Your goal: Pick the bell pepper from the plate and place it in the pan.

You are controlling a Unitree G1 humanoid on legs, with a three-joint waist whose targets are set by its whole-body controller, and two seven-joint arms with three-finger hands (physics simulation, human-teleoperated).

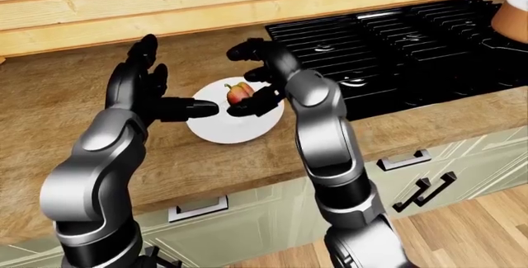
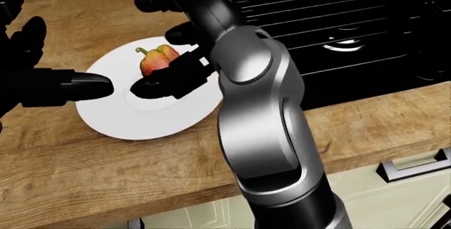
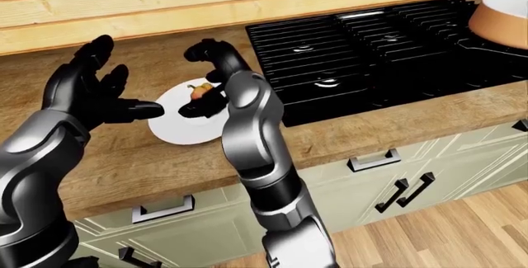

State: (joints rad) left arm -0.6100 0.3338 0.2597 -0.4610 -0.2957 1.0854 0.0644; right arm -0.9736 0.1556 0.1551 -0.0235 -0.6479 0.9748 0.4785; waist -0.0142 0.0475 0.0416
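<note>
Far left of the left-eye view is the left hand, raised above the wooden counter with its fingers spread wide and its thumb poking right, out over the plate's left rim. It's got nothing in it. In the head view that thumb shows as a black stub at mid-left, tip over the white of the plate.

Next comes the plate itself, round and white, sitting flat on the counter in the upper-left part of the head view. The bell pepper is on the plate's upper half — red-orange with a little green stem curling up to the left.

Right beside it is the right hand, also open. One finger curls above the pepper near the frame's top, and a lower finger reaches left across the plate right under the pepper. It looks to be touching or almost touching, I can't tell which. The fingers stand around the pepper, not closed on it.

Further right, the black stove fills the upper right of the eye views — and at the far top right of the right-eye view the pan sits on it, well apart from the plate.
</note>
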